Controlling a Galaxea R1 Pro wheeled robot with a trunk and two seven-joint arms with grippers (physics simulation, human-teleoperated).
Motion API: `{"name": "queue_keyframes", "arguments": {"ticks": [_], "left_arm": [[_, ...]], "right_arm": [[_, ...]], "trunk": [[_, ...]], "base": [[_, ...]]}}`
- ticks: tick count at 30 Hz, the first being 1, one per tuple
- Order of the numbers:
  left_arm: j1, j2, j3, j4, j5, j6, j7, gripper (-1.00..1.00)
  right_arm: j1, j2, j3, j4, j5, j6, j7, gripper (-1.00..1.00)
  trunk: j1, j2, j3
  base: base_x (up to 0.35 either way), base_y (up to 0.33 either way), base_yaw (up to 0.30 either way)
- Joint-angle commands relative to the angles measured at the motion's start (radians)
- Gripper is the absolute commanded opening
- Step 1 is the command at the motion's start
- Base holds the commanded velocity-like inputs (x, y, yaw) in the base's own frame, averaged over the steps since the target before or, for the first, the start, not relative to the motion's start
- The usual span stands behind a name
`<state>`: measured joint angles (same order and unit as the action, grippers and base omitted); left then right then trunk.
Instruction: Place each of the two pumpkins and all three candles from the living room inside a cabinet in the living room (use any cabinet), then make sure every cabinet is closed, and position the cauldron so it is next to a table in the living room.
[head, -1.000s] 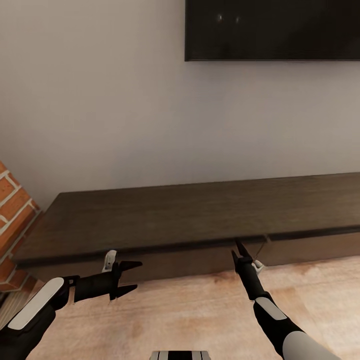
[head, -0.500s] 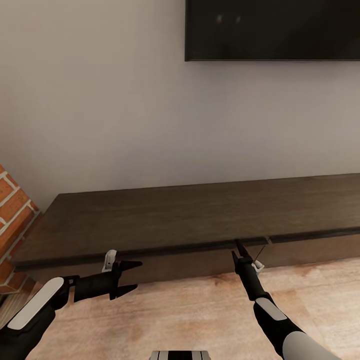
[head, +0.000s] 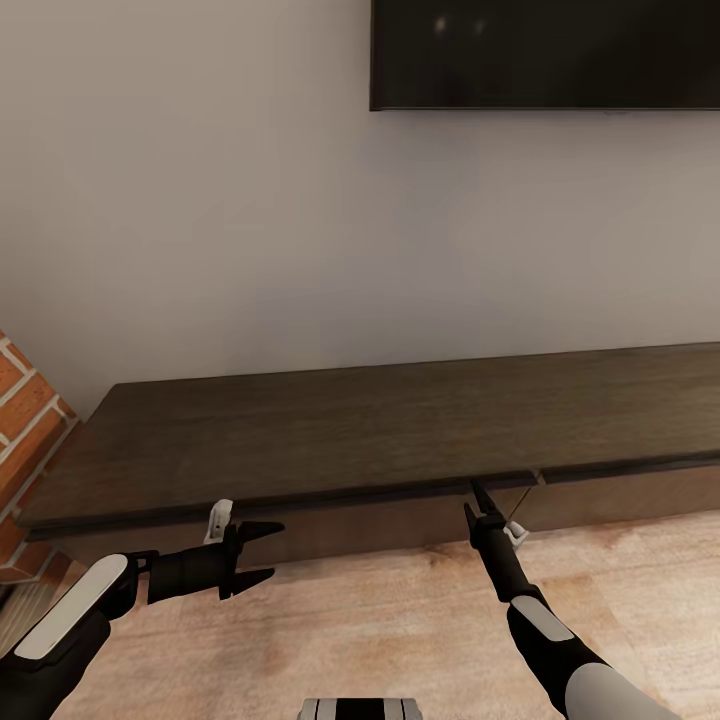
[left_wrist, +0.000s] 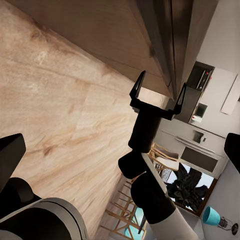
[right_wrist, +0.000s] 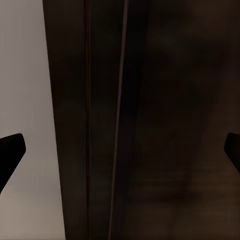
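Observation:
The long, low dark-brown cabinet (head: 380, 430) runs along the pale wall, and its drawer fronts (head: 390, 520) look shut. My right gripper (head: 480, 500) is open, with its fingertips up against the top edge of a drawer front, just left of the seam between two fronts (head: 536, 478). In the right wrist view, that dark edge (right_wrist: 120, 125) runs between the spread fingers. The left wrist view shows the right gripper (left_wrist: 159, 92) at the cabinet's lip. My left gripper (head: 258, 553) hangs open and empty over the floor in front of the cabinet. Pumpkins, candles, cauldron and table are out of view.
A black television (head: 545, 55) hangs on the wall above the cabinet. The red brick chimney (head: 25, 440) stands at the cabinet's left end. Light wood plank floor (head: 400, 620) lies in front. A kitchen (left_wrist: 200, 130) shows far off in the left wrist view.
The head camera has tipped slightly, so the television sits a little higher in the picture. Both grippers stay about where they were.

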<state>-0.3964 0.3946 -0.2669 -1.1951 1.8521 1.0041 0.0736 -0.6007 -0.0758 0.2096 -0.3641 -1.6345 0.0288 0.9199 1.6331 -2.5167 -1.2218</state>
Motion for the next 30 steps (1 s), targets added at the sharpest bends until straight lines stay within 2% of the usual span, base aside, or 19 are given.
{"name": "queue_keyframes", "arguments": {"ticks": [1, 26, 27, 30], "left_arm": [[-0.001, 0.001, -0.002, 0.0, 0.01, 0.001, 0.008, 1.0], [-0.001, 0.0, -0.002, -0.001, 0.01, 0.001, 0.008, 1.0], [-0.001, 0.0, -0.002, -0.001, 0.01, 0.001, 0.008, 1.0], [-0.001, 0.0, -0.002, -0.001, 0.01, 0.001, 0.008, 1.0]], "right_arm": [[-0.001, -0.001, 0.007, 0.001, -0.01, 0.003, 0.004, 1.0], [-0.001, -0.001, 0.006, 0.001, -0.011, 0.002, -0.003, 1.0], [-0.001, -0.001, 0.006, 0.001, -0.012, 0.002, -0.003, -1.0], [-0.001, -0.001, 0.007, 0.001, -0.012, 0.003, -0.003, -1.0]], "trunk": [[0.0, 0.0, -0.001], [0.0, 0.0, -0.001], [0.0, 0.0, -0.001], [0.0, 0.0, -0.001]], "base": [[0.0, 0.0, 0.0], [0.031, 0.0, 0.0], [0.003, 0.0, 0.0], [0.001, 0.0, 0.0]]}}
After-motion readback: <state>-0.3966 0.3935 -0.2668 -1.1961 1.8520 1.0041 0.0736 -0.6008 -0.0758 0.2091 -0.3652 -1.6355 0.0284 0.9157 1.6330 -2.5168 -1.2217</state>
